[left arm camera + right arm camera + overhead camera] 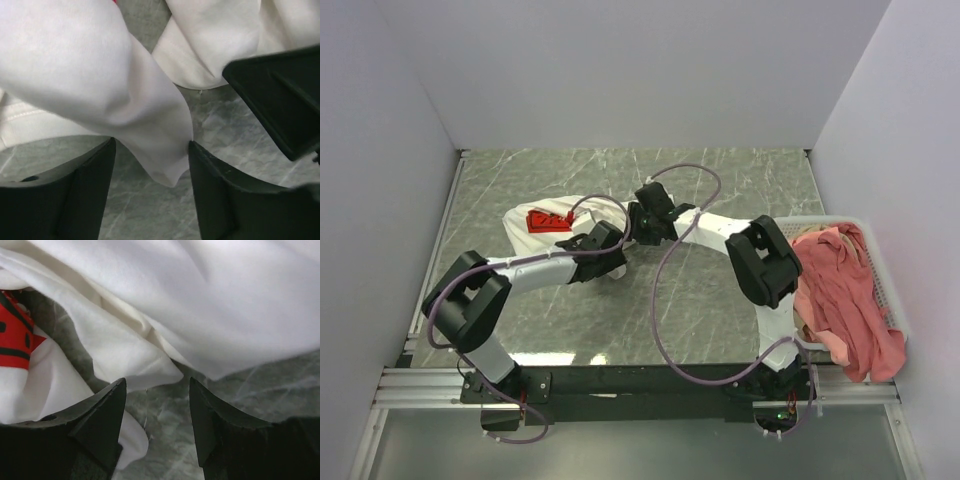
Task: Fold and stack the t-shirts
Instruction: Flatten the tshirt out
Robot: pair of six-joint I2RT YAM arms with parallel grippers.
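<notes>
On the green-grey marbled tabletop point(740, 185), enclosed by plain white walls point(640, 70) at the back and both sides, a white t-shirt point(520, 232) with a red chest print point(548, 221) lay crumpled left of centre. Both arms reached to its right edge. The left gripper point(150, 170) had its jaws apart, with a hanging fold of the white cloth between the fingertips. The right gripper point(157, 405) was also spread, bare marble between its fingers and the shirt's hem just beyond them. At the table's right edge stood a white slatted basket point(860, 222), a salmon-pink t-shirt point(845, 290) heaped in it and draped over its near rim.
</notes>
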